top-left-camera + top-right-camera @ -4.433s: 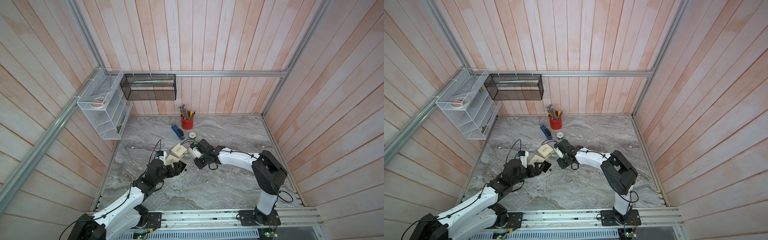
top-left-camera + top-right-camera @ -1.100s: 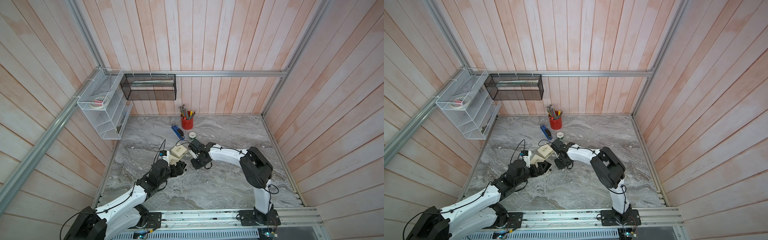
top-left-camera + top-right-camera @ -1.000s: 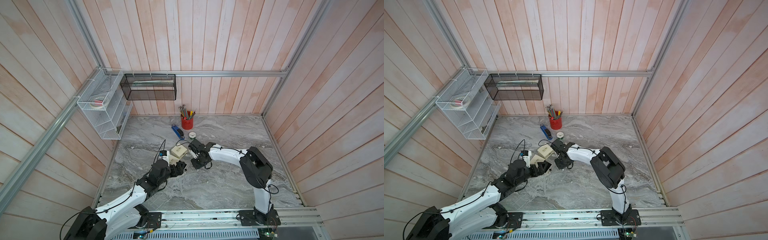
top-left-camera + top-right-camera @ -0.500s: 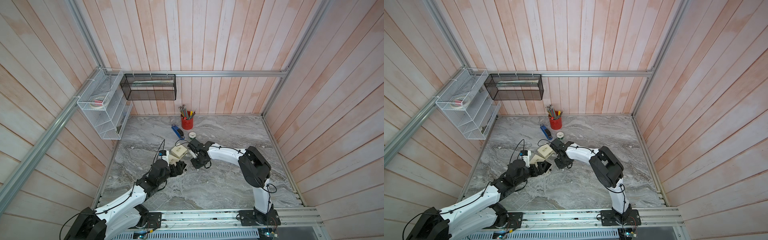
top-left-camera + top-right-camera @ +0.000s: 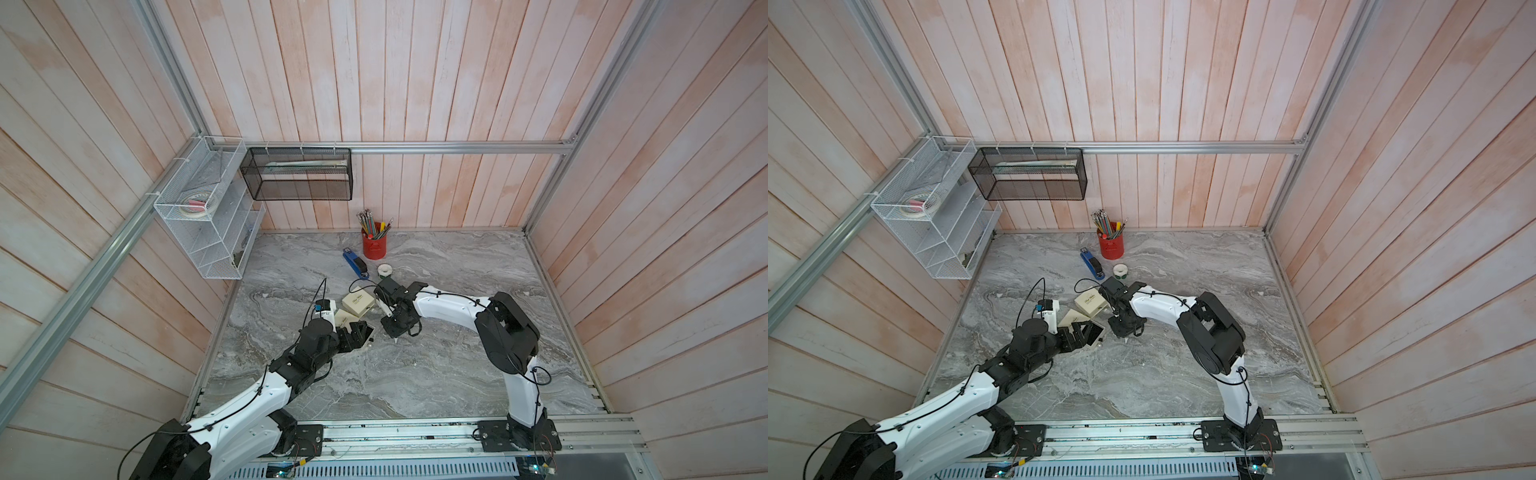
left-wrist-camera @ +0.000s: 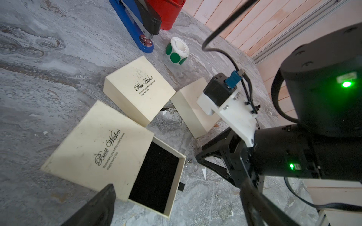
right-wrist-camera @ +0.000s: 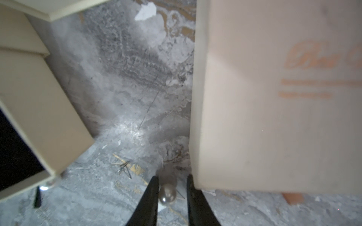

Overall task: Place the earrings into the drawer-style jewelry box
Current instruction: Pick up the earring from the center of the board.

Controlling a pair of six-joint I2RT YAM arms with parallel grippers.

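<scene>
One earring (image 7: 167,192) in play: brackets it on worktop (image 5: 415,374) beside drawer (image 6: 156,172) with right tool (image 7: 172,177), slightly spread, lower than seconds ago, ready to pinch. Holds left tool (image 6: 177,183) wide by drawer.

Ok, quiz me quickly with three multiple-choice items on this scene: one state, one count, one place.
1. The drawer by the left gripper is: A pulled partly out; B pushed shut; C removed entirely.
2. How many cream boxes sit on the table? A one; B two; C three.
3. Where is the pearl earring? A in the drawer; B on the table between the fingertips of the right gripper; C lifted off the table.
Answers: 1 A, its black lining is exposed in the left wrist view. 2 C, that view shows all three. 3 B, the right wrist view shows it lying there, jaws apart.
</scene>
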